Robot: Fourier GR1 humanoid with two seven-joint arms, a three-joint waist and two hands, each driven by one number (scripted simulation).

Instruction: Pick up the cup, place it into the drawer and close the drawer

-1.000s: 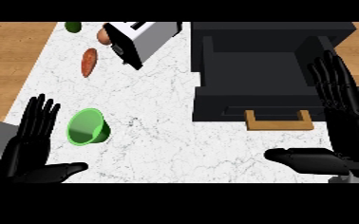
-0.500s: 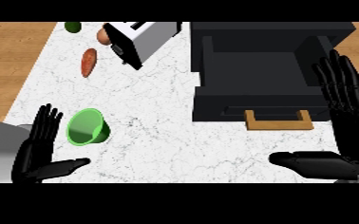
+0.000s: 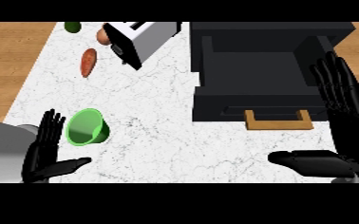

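Counter: white marble top, with wood floor along its far left side.

Cup: green, on the near left of the counter with its open mouth showing. It lies just right of the left hand's fingers, unheld and well apart from the drawer.

Left hand: near left corner, released, fingers straight and pointing away, thumb out to the right, grasping nothing.

Right hand: right edge, released, fingers straight beside the drawer, thumb reaching left over the near counter, grasping nothing.

Drawer: black, far right, standing open.

Handle: wooden, on the drawer's near front.

Toaster: far centre, set at an angle.

Sweet potato: orange, left of the toaster.

Green fruit: far left edge, kind unclear.
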